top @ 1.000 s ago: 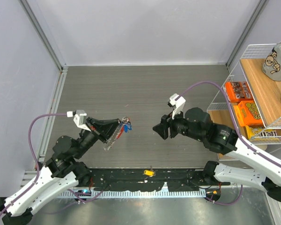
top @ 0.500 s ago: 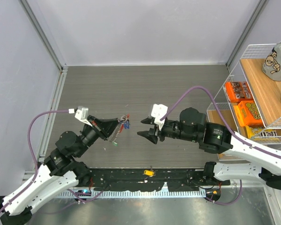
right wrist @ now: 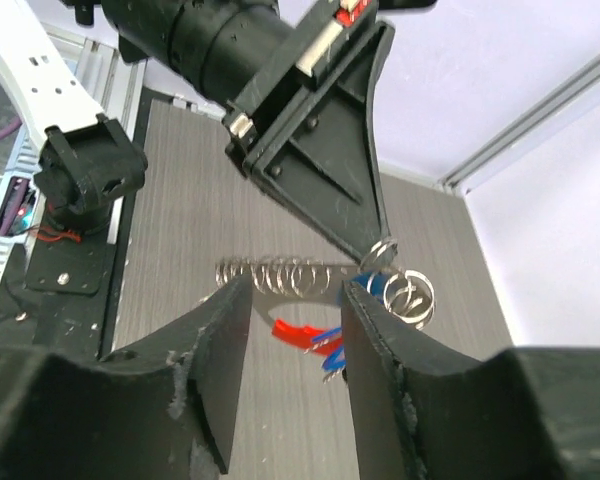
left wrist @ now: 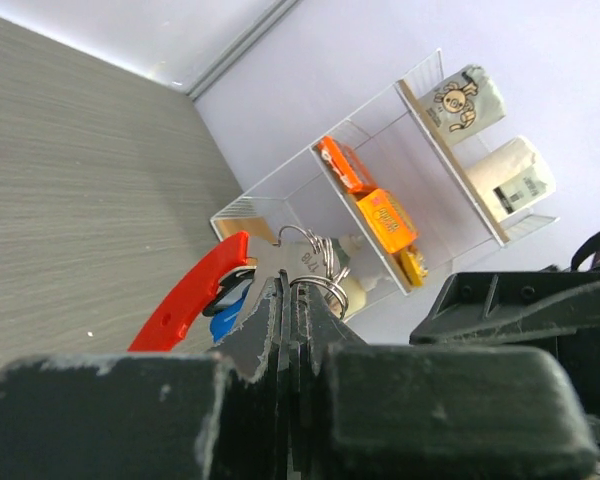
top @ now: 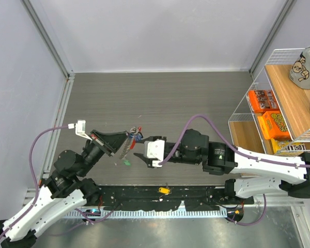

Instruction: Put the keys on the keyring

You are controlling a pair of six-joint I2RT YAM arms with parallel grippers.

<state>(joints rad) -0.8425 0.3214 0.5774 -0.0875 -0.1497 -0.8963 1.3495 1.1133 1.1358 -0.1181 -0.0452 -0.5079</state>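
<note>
Above the middle of the grey bench (top: 196, 98), two robot arms meet tip to tip. The left arm rises from the near left corner, elbow bent, its wrist pointing right and away. The left end effector (top: 129, 135) is clenched flat on the keyring (left wrist: 315, 268), a cluster of a few thin wire rings held off the bench. From the rings dangle the keys (top: 139, 136): one red tag (left wrist: 190, 295) and at least one blue tag (left wrist: 225, 322) can be counted. One silvery coiled spring (right wrist: 280, 272) trails from the same cluster. The right arm stretches low and almost straight leftward from the near right corner. The right end effector (top: 139, 148) has its two fingers (right wrist: 220, 370) parted and grasps nothing, with the spring and tags showing beyond the gap. One green tag (top: 126, 161) sits just below the spring's end; whether it lies on the bench or hangs is unclear. One yellow-tagged key (top: 165, 190) rests apart on the black strip (top: 134, 196) by the arm bases
</note>
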